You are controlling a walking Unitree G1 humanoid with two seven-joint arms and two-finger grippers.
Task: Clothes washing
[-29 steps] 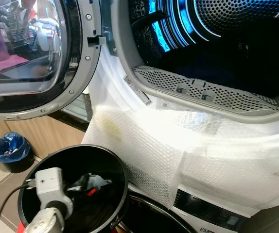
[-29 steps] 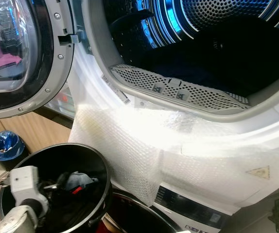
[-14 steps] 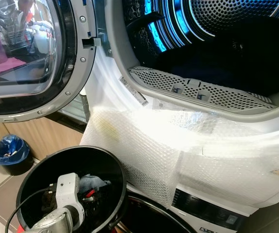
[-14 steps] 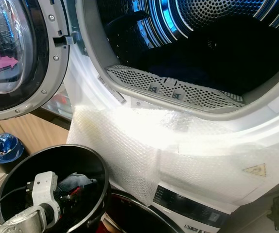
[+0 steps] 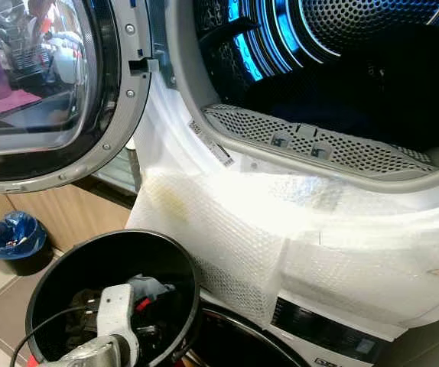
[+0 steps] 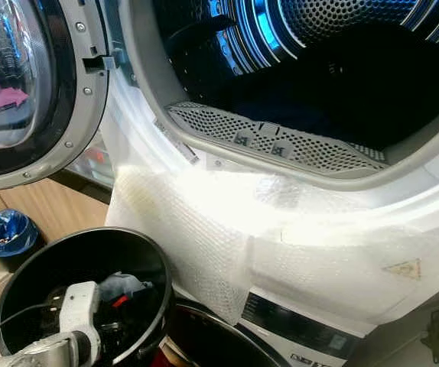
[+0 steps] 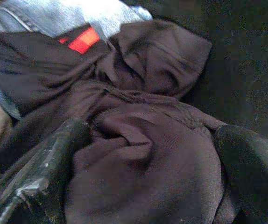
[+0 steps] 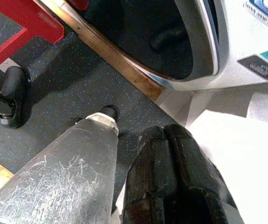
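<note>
Setting: tiled floor under a raised front-loading washing machine (image 5: pixel 334 260), its front draped in bubble wrap (image 5: pixel 227 229); I am looking down at it from close range.
Door: the round glass door (image 5: pixel 47 92) is swung wide open to my left, reflecting the room.
Drum: the drum (image 5: pixel 357 69) is lit blue along its ribs, with a perforated grey lip at the opening; the inside is dark and I cannot make out what lies there.
Laundry bin: a round black bin (image 5: pixel 51 275) stands on the floor just below the door and touching the hanging bubble wrap.
Clothes: the bin holds a pile of clothes; on top I see a dark brown garment (image 7: pixel 143 154), a pale blue piece (image 7: pixel 68 14) with a red patch (image 7: pixel 80 39) beside it.
Left gripper: my left gripper (image 7: pixel 148 154) is down inside the bin, fingers (image 7: pixel 50 158) spread apart on either side of a fold of the dark brown garment and pressed into it, not yet clenched.
Right gripper: my right gripper (image 8: pixel 176 182) hangs idle beside the machine above dark speckled flooring, its two black fingers pressed together with nothing between them.
Other: a small bin with a blue liner (image 5: pixel 13 237) sits on the floor well to the left.
</note>
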